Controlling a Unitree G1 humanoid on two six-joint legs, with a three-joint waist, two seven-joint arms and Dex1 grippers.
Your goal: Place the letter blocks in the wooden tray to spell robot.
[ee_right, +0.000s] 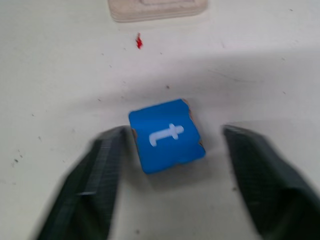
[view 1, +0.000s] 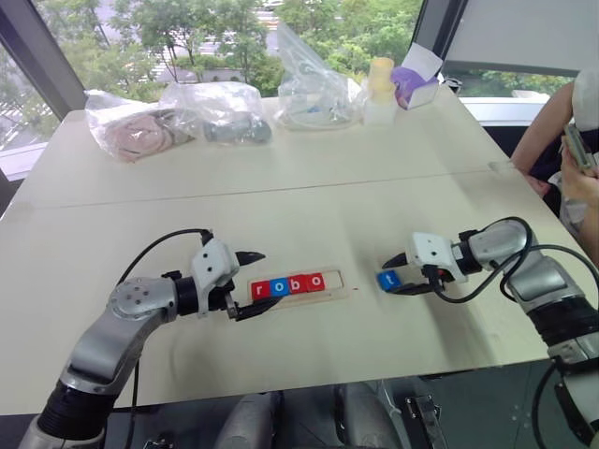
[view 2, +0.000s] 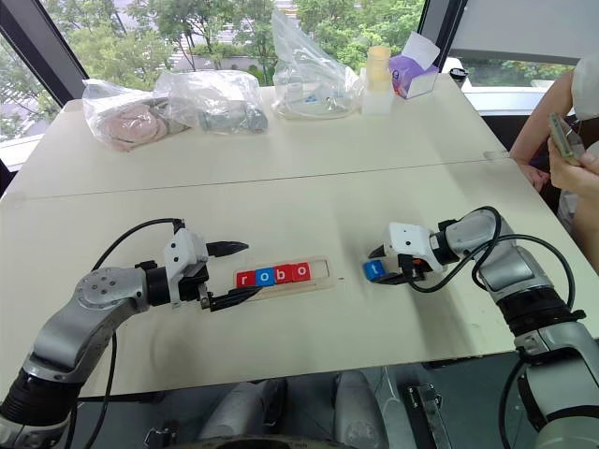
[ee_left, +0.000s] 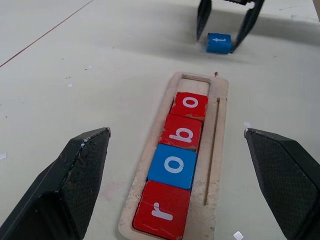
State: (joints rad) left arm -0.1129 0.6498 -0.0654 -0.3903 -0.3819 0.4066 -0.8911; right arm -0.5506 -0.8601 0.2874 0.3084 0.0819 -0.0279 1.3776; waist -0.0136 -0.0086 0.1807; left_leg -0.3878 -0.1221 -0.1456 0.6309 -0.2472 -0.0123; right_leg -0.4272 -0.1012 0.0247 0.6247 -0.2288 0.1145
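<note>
Right gripper (ee_right: 167, 165) straddles the blue t block (ee_right: 166, 135) on the table (view 1: 309, 196), fingers apart, one touching. Left gripper (ee_left: 182, 185) gapes around the wooden tray (ee_left: 216, 150), which runs lengthwise away, holding r-o-b-o.

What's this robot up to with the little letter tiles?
It is spelling "robot" in a wooden tray. Four tiles, r, o, b, o, already sit in the slot, with one space free at the end. The last tile, the blue t, lies on the table beside the tray, and the right gripper is around it, fingers on either side. The left gripper waits open at the tray's other end.
</note>
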